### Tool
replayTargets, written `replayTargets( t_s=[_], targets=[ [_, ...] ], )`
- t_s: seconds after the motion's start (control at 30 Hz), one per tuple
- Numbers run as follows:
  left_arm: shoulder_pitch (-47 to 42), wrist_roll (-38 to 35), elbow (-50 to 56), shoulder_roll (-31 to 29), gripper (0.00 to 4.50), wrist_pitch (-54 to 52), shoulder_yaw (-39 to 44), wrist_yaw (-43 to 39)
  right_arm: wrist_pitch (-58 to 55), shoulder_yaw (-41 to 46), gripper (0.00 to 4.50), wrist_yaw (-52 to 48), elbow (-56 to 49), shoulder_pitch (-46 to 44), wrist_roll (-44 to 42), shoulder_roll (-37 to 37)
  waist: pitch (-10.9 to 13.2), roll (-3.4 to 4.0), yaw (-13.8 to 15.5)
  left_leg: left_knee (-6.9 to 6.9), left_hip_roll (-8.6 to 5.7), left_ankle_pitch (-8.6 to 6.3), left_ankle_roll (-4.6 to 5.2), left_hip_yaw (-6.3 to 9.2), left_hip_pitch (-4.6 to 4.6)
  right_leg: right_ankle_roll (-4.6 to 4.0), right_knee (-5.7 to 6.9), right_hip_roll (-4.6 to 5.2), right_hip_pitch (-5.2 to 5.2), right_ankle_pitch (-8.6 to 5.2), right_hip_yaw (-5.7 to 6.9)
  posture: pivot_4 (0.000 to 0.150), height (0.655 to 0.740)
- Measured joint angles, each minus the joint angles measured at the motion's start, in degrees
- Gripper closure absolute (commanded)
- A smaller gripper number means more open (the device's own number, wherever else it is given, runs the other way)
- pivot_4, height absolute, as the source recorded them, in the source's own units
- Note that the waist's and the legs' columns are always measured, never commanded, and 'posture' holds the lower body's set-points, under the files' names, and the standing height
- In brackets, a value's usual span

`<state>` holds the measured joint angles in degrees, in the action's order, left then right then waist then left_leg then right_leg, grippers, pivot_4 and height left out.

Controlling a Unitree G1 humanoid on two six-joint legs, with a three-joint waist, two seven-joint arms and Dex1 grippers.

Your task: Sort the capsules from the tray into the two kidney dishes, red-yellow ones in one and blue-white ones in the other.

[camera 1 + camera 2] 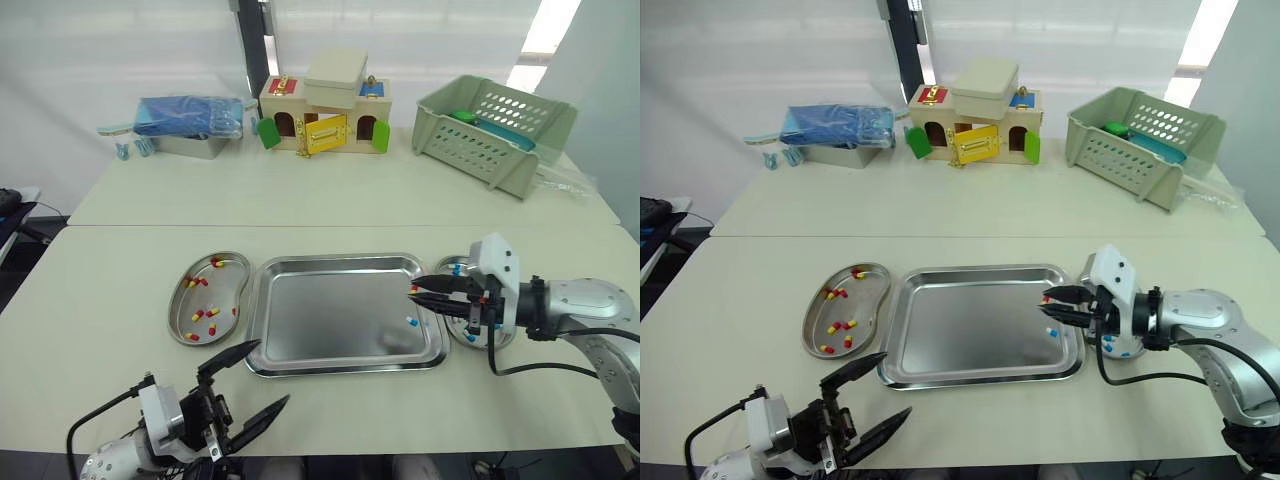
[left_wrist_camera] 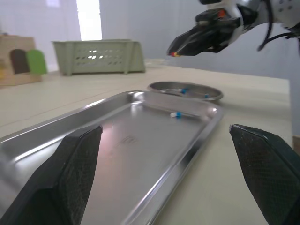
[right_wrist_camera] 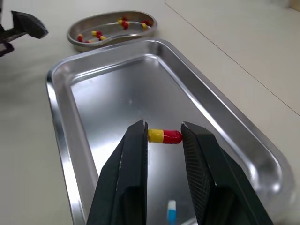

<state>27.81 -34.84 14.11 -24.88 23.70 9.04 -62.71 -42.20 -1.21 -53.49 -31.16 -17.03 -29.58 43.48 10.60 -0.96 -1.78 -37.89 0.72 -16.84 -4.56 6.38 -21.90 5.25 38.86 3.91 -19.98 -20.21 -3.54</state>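
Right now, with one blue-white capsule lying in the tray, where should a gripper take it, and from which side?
Pinch the blue-white capsule across its middle, fingers on its two long sides, coming down from above. It lies flat on the tray floor close to its right rim, so a low sideways approach would likely meet the raised wall.

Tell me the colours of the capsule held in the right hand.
It is a red-and-yellow capsule; the right wrist view shows it best.

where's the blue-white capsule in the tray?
In the head views, the blue-white capsule lies on the tray floor near its right rim, just nearer the robot than the right tool, which grips a red-yellow capsule.
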Motion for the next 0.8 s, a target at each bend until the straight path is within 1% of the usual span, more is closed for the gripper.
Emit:
replayTargets(
  t_s=[0.1,0.2,0.33,0.5,0.63,0.7,0.73,0.8],
  targets=[
    [3.19,0.87,1.71,0.69,0.00,0.44,0.33,1.25,3.19,-9.30,3.28,-0.02,2.76,-2.61,4.62,-3.42,0.00,0.00,-0.10,0.00,0.01,0.00,0.00,-0.02,0.05,0.00,0.08,-0.01,-0.03,0.00,-0.01,0.150,0.7400],
    [3.72,1.72,2.12,1.53,0.00,0.58,0.25,2.35,7.18,-17.35,3.28,1.21,10.18,-7.32,10.58,-9.76,0.00,0.01,-0.26,0.00,0.02,0.01,-0.01,0.01,0.08,-0.02,0.14,-0.07,-0.06,0.01,-0.01,0.150,0.7400],
    [2.98,2.65,2.43,1.65,0.00,0.59,0.32,4.17,11.00,-21.23,3.28,1.60,18.96,-11.88,15.41,-12.76,0.01,0.01,-0.02,0.00,0.01,0.01,-0.01,0.01,0.01,-0.02,0.07,-0.05,-0.11,0.01,0.00,0.150,0.7400],
    [2.90,3.60,2.44,1.89,0.00,0.55,0.37,6.15,13.79,-22.69,3.28,0.32,24.14,-13.08,18.86,-12.82,0.01,0.02,-0.12,0.02,0.02,0.01,-0.01,0.01,0.00,-0.02,0.09,-0.05,-0.15,0.01,-0.02,0.150,0.7400],
    [2.92,3.74,2.71,1.91,0.00,0.43,0.37,7.22,14.27,-22.96,2.56,-0.68,24.88,-13.06,19.48,-13.28,0.01,0.02,-0.23,0.02,0.02,0.01,-0.01,0.01,0.01,-0.02,0.11,-0.07,-0.15,0.01,-0.02,0.150,0.7400],
    [2.97,3.75,3.49,1.29,0.00,0.07,0.37,7.35,14.28,-22.95,1.96,-1.10,24.91,-13.06,19.52,-13.56,0.01,0.02,-0.23,0.02,0.02,0.01,-0.01,0.01,0.01,-0.02,0.11,-0.07,-0.15,0.01,-0.02,0.150,0.7400],
    [2.97,3.73,3.61,1.01,0.00,-0.04,0.38,7.40,14.28,-22.95,1.82,-1.22,24.91,-13.06,19.50,-13.67,0.01,0.02,-0.22,0.02,0.02,0.01,-0.01,0.01,0.01,-0.02,0.11,-0.06,-0.15,0.01,-0.02,0.150,0.7400],
    [2.66,3.57,3.75,-0.05,0.00,-1.01,0.41,7.50,14.25,-22.50,1.25,-1.56,24.77,-12.85,19.20,-14.00,0.01,0.02,-0.22,0.02,0.02,0.01,-0.01,0.02,0.00,-0.02,0.11,-0.07,-0.15,0.01,-0.02,0.150,0.7400]
  ],
)
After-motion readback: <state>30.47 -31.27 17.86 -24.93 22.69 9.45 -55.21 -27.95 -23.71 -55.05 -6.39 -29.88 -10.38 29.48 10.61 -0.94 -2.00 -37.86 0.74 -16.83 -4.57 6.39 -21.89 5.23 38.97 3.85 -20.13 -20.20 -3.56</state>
